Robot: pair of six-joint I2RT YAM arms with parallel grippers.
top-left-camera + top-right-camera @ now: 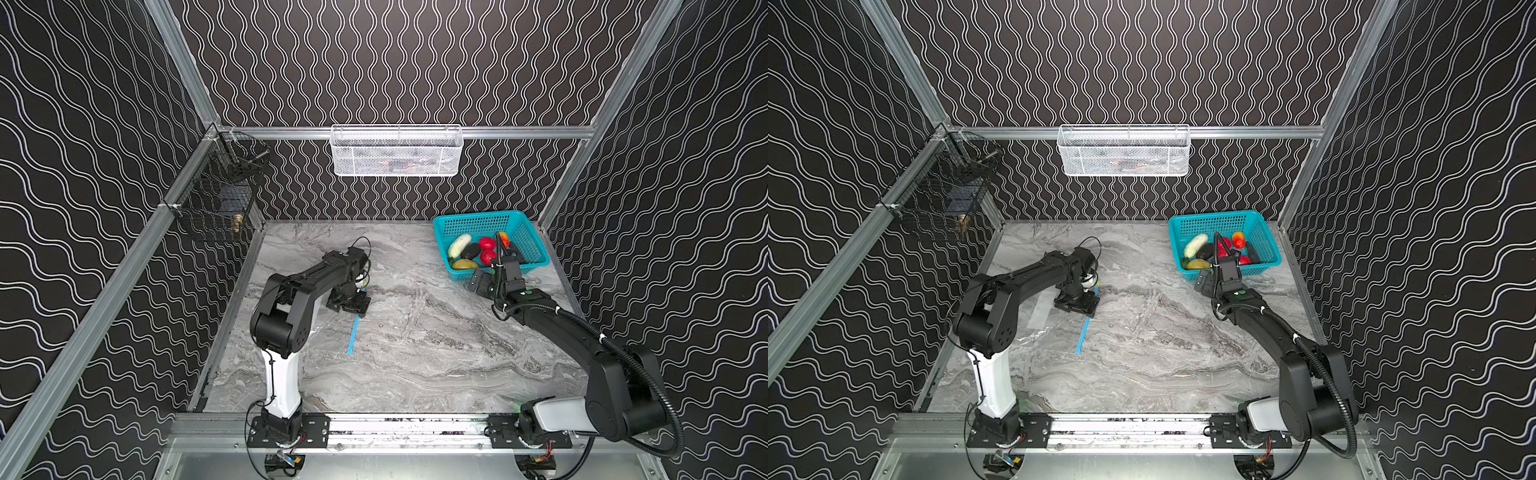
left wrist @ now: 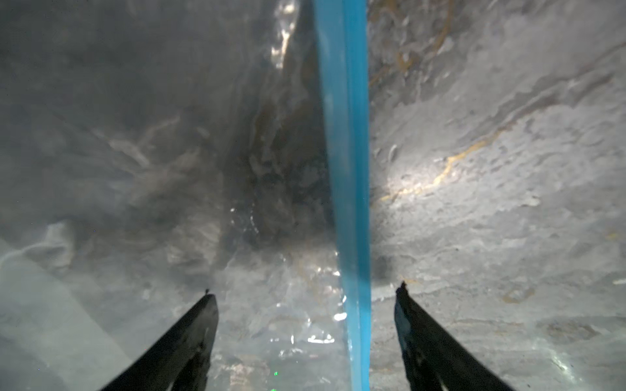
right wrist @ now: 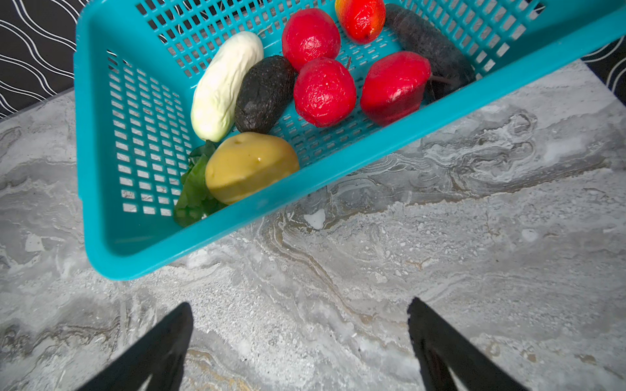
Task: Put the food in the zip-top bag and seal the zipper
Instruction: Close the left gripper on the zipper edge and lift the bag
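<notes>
Open tabletop (image 1: 436, 332) separates the teal basket (image 1: 473, 226) from the zip-top bag (image 1: 1054, 328).

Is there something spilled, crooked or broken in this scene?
Nothing stands out. All the food lies inside the teal basket, none on the table. The zip-top bag lies spread on it, and its zipper runs straight between the open jaws of the left gripper.

Grey marble-pattern bench (image 1: 436, 365), clear plastic bag (image 1: 1050, 328) lying flat on its left part, blue strip (image 1: 353, 338) along the bag's edge, teal basket (image 1: 478, 226) at far right corner.
</notes>
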